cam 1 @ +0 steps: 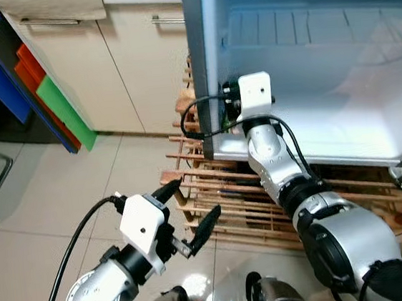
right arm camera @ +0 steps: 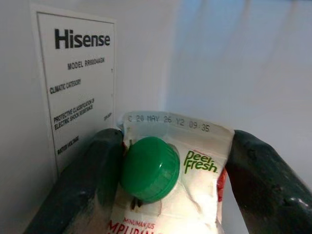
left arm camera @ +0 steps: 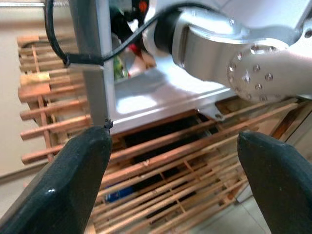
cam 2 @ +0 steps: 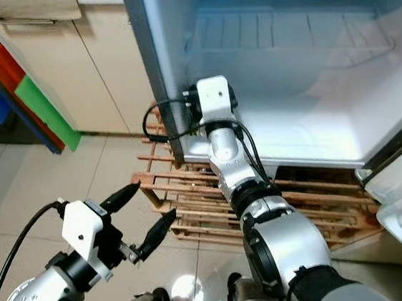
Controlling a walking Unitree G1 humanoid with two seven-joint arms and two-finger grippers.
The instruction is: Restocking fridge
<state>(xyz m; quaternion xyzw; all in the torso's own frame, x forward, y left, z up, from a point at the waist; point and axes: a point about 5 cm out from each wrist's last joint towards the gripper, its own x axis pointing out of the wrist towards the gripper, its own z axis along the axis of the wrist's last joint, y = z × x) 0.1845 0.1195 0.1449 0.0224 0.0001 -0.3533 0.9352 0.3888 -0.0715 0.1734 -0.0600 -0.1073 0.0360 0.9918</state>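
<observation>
Fridge (cam 1: 336,71) interior: right gripper (right arm camera: 170,180) outstretched, clamping juice pouch (right arm camera: 195,170); left gripper (cam 1: 193,212) open.

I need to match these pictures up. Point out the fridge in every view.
Left eye view: fridge, open, upper right; right arm reaches in.
Right eye view: the same, upper right.
Left wrist view: its grey corner post above the wooden rack.
Right wrist view: its inner wall behind the pouch in the right hand.
Shared landmark: that rack beneath the fridge.
</observation>
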